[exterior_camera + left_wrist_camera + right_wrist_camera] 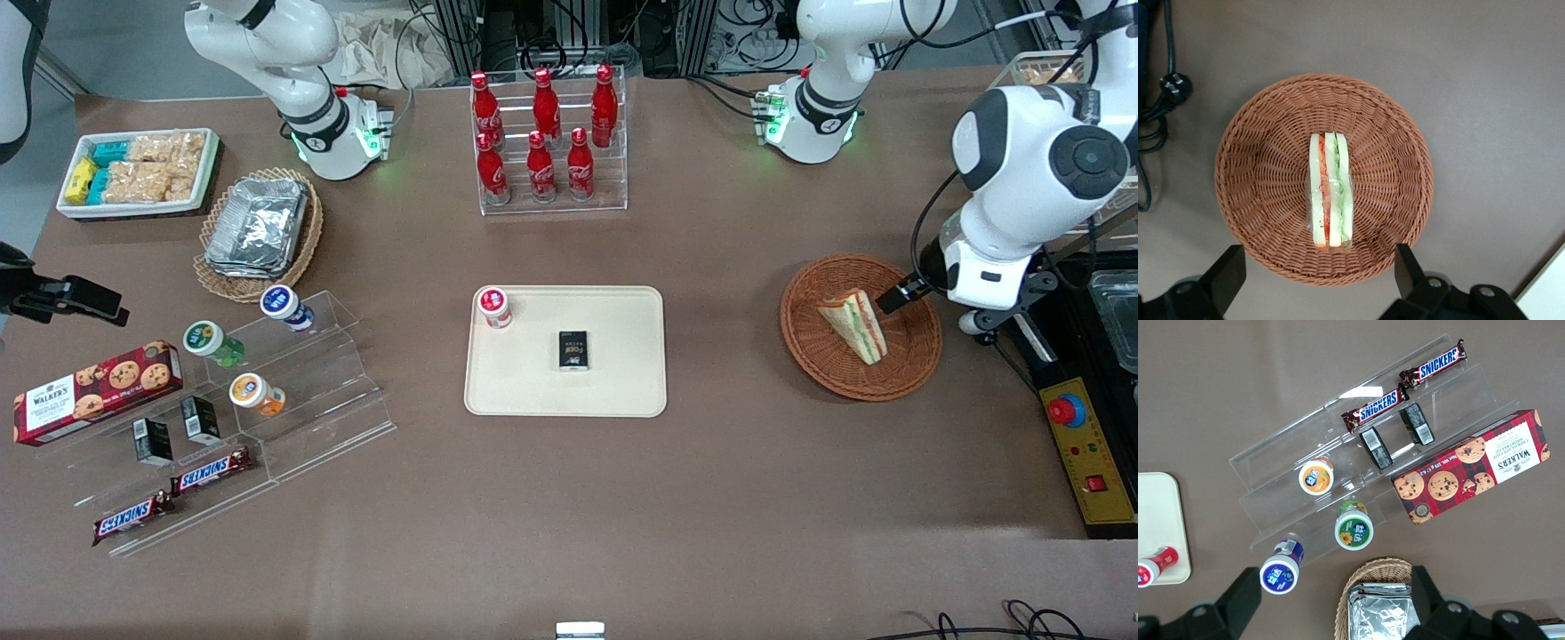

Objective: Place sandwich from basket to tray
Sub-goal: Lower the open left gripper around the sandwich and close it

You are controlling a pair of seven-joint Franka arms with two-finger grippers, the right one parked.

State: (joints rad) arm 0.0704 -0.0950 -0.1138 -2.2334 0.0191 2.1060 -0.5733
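Gripper: the gripper [1318, 280] hangs above the basket [916, 356], fingers spread wide, nothing between them. In the wrist view the two fingers [1228, 273] straddle the basket edge, with the sandwich's line falling between them.

Why so held: judged a pre-grasp pose. The opening looks set across the sandwich's thin dimension, so the pads would close on the two bread faces, not on the filling edge.

Sandwich: the sandwich [855, 325] lies in the basket, near its middle, cut edge up in the wrist view, red and green layers showing between pale bread. It appears wrapped in clear film. Not yet lifted.

Basket contents: the sandwich only.

Tray: the tray [622, 373] sits at table centre, well apart from the basket, toward the parked arm's end from it.

Tray contents: a small red-capped bottle [494, 307] upright at one corner; a small black box [573, 349] near the middle. Bare surface remains on the side toward the basket, judged enough room for the sandwich.

Other containers: clear rack [613, 191] holding red cola bottles [540, 133]; tan basket [298, 258] holding foil trays [258, 222]; white bin [209, 169] of snack packets [156, 164].

Risk: judgement only — slippery film and soft bread may slide or crush under a hard pinch.
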